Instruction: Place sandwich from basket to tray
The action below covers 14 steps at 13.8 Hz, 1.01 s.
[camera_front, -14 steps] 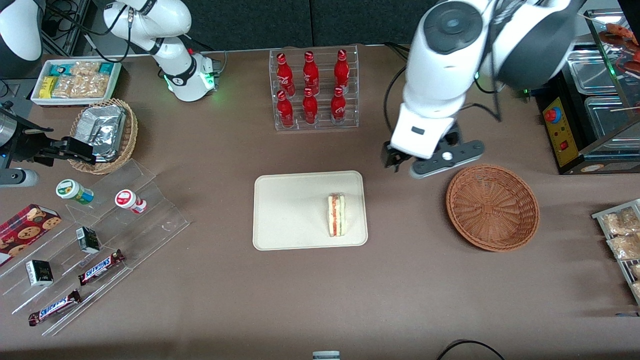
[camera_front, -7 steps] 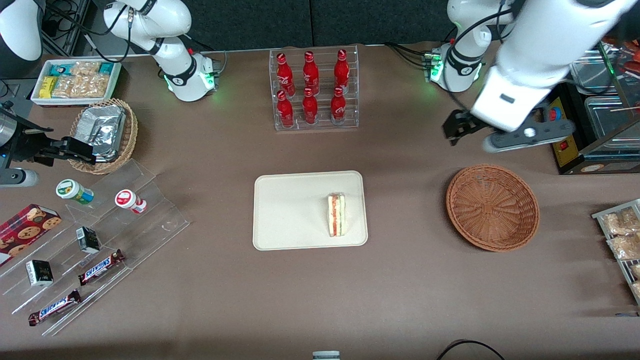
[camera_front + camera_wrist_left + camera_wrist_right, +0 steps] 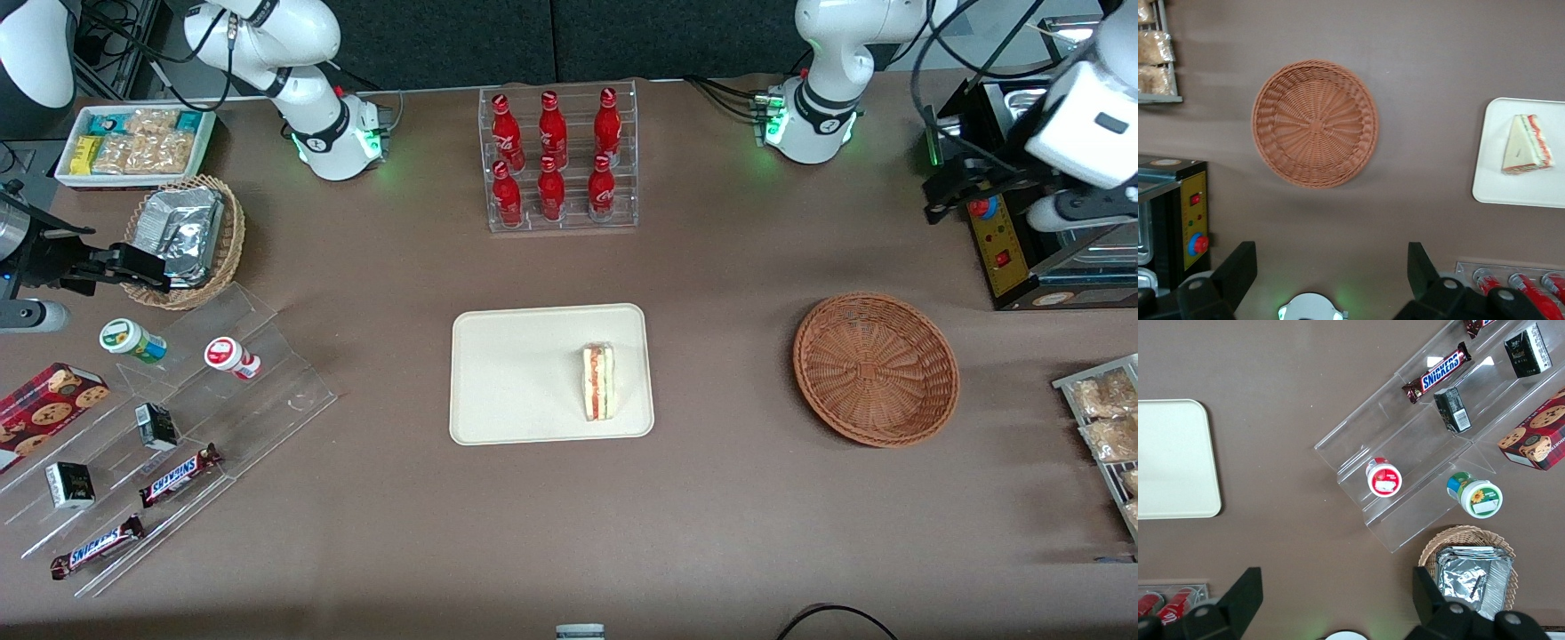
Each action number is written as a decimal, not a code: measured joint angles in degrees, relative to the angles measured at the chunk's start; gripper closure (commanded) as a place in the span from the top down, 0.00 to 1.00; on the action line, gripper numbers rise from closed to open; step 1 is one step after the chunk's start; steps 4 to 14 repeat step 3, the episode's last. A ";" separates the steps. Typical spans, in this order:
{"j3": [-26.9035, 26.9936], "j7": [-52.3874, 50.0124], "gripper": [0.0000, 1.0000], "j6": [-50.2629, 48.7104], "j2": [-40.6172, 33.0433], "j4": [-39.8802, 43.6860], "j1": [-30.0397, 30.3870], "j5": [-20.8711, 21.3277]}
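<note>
Sandwich [image 3: 600,382], a clear-wrapped triangular wedge, lay on my cream rectangular plastic tray [image 3: 516,373]; the reddish-brown round wicker basket [image 3: 876,369] sat bare. I saw the gripper [image 3: 1331,273] high above the table, fingers spread, holding nothing.

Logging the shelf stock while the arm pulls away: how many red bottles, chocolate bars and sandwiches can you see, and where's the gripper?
Red bottles: 6
Chocolate bars: 2
Sandwich: 1, on the tray
Total: 9
The basket holds nothing. The gripper is open, raised near the working arm's end of the table.

Tray [image 3: 1518,193] cut by frame edge
</note>
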 measured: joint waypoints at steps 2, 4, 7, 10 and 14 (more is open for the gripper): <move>0.53 1.19 1.00 -0.01 0.11 -0.45 0.04 0.00; 0.49 1.64 1.00 0.00 0.20 -0.60 0.03 0.00; 0.49 1.64 1.00 0.00 0.20 -0.60 0.03 0.00; 0.49 1.64 1.00 0.00 0.20 -0.60 0.03 0.00; 0.49 1.64 1.00 0.00 0.20 -0.60 0.03 0.00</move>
